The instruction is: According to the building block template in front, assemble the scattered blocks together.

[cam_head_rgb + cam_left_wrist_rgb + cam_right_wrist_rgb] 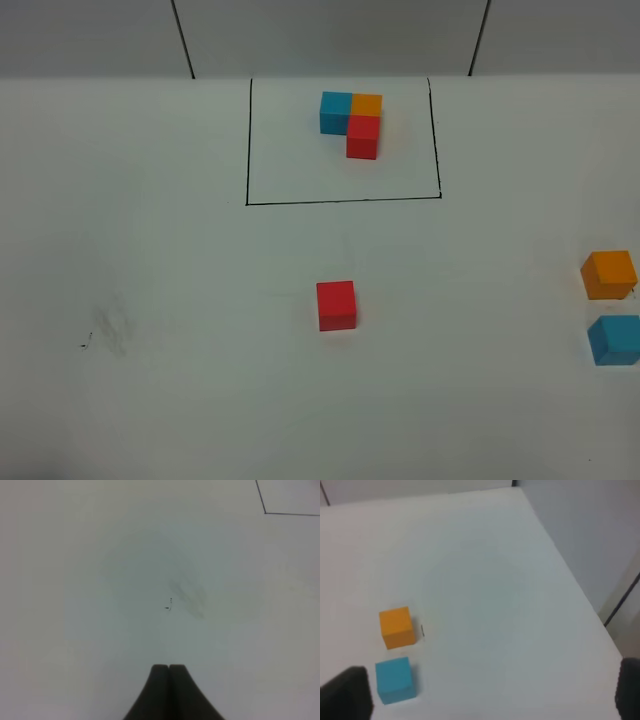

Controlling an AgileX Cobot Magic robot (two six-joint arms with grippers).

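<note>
The building block template [363, 137] is an L of blue, orange and red cubes inside a black hand-drawn frame [340, 201] at the far middle of the table. The loose red cube [336, 305] sits in the table's middle. The loose orange cube [609, 274] and sky-blue cube [614, 339] sit to the right, slightly apart. The right wrist view shows the orange cube [396, 627] and the blue cube [395, 679] beside my open, empty right gripper [490, 695]. My left gripper [169, 668] is shut and empty over bare table. Neither gripper shows in the high view.
A faint grey smudge [110, 330] marks the table at the left; it also shows in the left wrist view [187, 597], with a corner of the black frame [265, 513]. The table's right edge [570, 575] drops off well away from the orange and blue cubes.
</note>
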